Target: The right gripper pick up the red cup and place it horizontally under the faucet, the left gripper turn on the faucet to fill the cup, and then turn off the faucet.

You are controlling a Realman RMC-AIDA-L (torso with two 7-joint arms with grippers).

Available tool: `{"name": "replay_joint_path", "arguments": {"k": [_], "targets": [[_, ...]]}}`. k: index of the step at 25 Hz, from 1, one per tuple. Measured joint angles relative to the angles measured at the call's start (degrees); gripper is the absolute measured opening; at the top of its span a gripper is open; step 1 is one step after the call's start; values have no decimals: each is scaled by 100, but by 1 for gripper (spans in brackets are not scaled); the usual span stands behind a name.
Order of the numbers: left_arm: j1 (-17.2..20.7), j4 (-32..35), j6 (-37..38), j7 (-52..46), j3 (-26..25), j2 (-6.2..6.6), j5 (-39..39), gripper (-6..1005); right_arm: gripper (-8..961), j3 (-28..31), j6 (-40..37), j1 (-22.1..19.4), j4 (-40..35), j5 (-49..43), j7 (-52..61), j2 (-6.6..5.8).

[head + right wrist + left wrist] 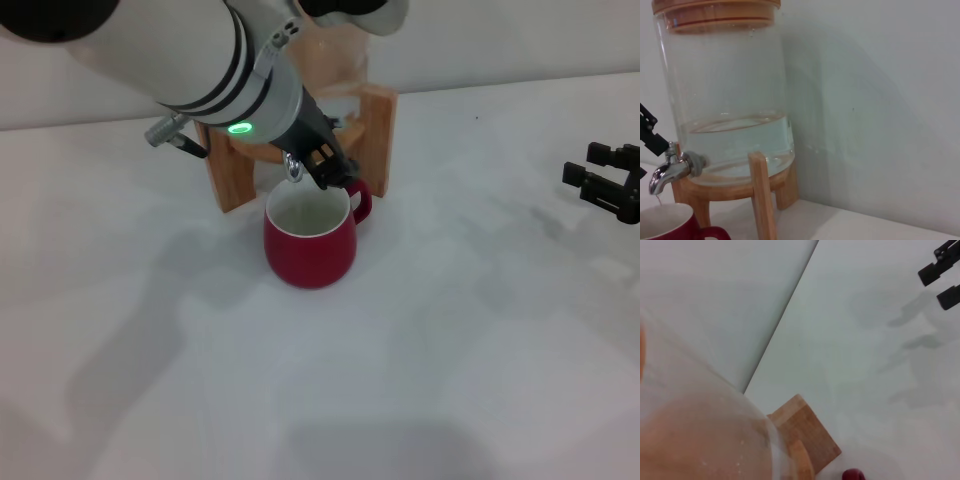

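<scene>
We see the left gripper (pixel 325 165) at the faucet (pixel 294 168) with the red cup (pixel 310 236) standing beneath it.

The cup stands upright on the white table (pixel 450 340), its off-white inside facing up and its handle pointing toward the wooden stand (pixel 375 135). The chrome faucet hangs just above the cup's rim, and from the right wrist view we see the glass jar (pixel 730 100) partly filled with water. The left gripper's black fingers sit right at the faucet, and they are partly open. The right gripper (pixel 608 183) hangs well apart, at the table's right edge, its fingers spread and holding nothing.
</scene>
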Motion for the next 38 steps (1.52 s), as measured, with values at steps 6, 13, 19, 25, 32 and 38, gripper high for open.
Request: {"name": "replay_joint_path", "arguments": {"k": [6, 13, 19, 25, 32, 38], "targets": [[-60, -145, 50, 1, -28, 6, 12, 500, 469, 0, -4, 0, 0, 0, 0, 1], [-62, -133, 73, -13, -10, 9, 134, 500, 469, 0, -5, -10, 0, 0, 0, 0], [-61, -124, 90, -20, -16, 10, 140, 500, 469, 0, -12, -16, 0, 0, 0, 0], [-27, 40, 98, -1, 27, 9, 107, 501, 469, 0, -13, -18, -1, 0, 0, 0], [208, 633, -15, 13, 123, 2, 8, 518, 469, 0, -20, -17, 0, 0, 5, -2], [611, 1231, -46, 26, 140, 0, -15, 531, 469, 0, -29, -17, -1, 8, 19, -3]]}}
